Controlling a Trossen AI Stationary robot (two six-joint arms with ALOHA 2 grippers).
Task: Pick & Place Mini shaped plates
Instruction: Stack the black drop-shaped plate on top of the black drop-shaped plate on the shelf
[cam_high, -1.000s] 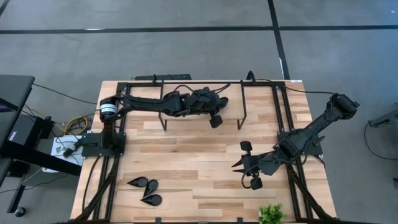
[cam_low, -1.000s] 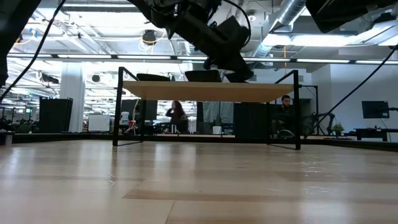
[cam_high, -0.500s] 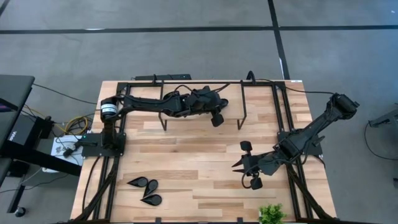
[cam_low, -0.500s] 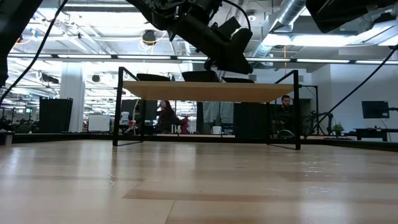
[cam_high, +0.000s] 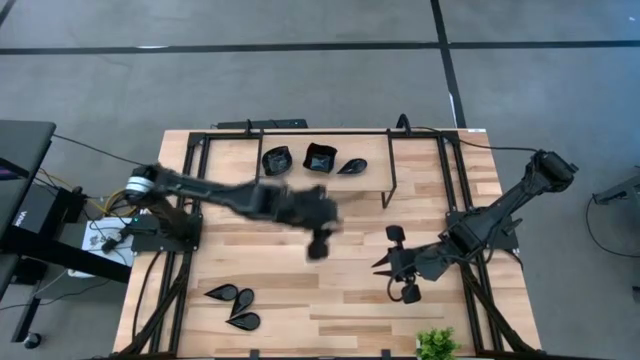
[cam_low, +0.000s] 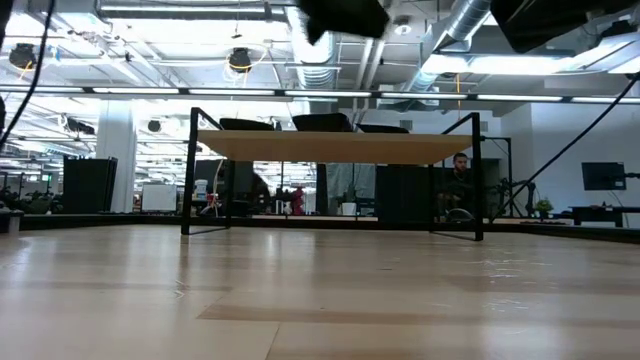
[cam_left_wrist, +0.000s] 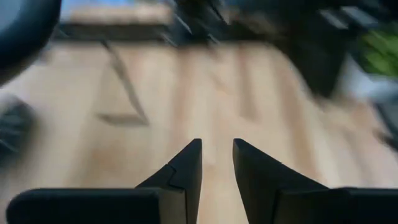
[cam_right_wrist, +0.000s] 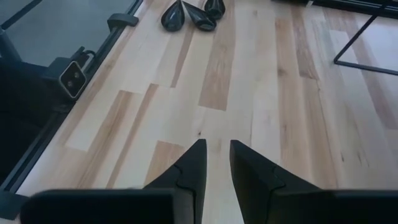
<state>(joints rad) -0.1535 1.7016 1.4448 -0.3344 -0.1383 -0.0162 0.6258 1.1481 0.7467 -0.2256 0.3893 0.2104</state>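
Three plates (cam_high: 312, 158) on raised shelf (cam_high: 420, 150) at 12 o'clock; three plates (cam_high: 236, 305) left on tabletop (cam_high: 330, 290) at 7 o'clock. Left gripper (cam_high: 318, 244) centre, empty, fingers slightly apart; right gripper (cam_high: 385, 265) at 4 o'clock, empty, fingers slightly apart.

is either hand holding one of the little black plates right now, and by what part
Nothing is held. The left hand shows only bare wood between its fingers, as does the right hand. The plates sit on the raised shelf.
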